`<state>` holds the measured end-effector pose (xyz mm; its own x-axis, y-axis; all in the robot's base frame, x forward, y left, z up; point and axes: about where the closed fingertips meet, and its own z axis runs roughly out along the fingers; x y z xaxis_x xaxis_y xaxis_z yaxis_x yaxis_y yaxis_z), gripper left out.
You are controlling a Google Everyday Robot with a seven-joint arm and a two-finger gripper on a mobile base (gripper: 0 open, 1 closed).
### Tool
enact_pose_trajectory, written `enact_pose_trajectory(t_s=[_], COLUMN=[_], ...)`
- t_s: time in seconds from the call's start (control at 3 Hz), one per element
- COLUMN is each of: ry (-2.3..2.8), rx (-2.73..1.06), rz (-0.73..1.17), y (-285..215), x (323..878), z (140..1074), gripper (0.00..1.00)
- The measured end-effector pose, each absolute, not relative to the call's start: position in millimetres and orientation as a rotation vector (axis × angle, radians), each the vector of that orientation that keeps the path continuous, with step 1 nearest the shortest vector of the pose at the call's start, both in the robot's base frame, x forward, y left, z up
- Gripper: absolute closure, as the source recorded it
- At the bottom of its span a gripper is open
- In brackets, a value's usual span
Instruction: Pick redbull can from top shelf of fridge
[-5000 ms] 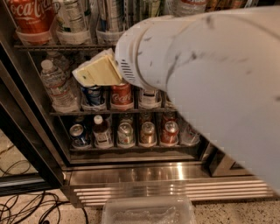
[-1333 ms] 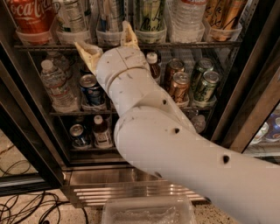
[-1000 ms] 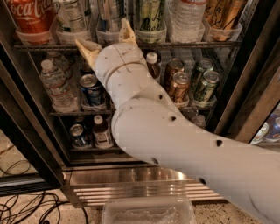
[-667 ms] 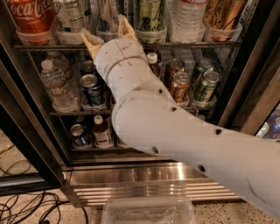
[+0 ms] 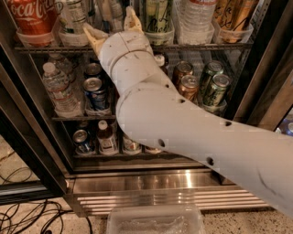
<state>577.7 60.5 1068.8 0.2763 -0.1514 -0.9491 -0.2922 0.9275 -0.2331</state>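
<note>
Raised to top shelf (image 5: 206, 46) of fridge (image 5: 160, 183): end effector (image 5: 109, 20), fingers spread wide, clasping nothing. Between them, redbull can (image 5: 113, 10), upright on shelf, long axis vertical.

Gripper (image 5: 113, 28) up at the top shelf (image 5: 206, 46) front bar, fingers spread, and the redbull can (image 5: 110, 9) behind them shows only a silver sliver: base hidden by the wrist, top cut off by the frame edge. The Coca-Cola can (image 5: 27, 16) loses its upper part there too. The arm (image 5: 183, 123) blocks the middle of the lower racks, and labels down there are too small to read
</note>
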Motion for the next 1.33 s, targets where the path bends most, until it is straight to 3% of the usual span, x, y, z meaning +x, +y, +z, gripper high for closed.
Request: enact_pose_trajectory(t_s=[0.33, 0.67, 1.33], ry=[1.297, 1.298, 1.296], rx=[-0.404, -0.406, -0.412], rz=[0.088, 0.079, 0.053], y=[60, 59, 55], x=[581, 583, 595], z=[1071, 1074, 1078], gripper=[0.32, 0.23, 0.26])
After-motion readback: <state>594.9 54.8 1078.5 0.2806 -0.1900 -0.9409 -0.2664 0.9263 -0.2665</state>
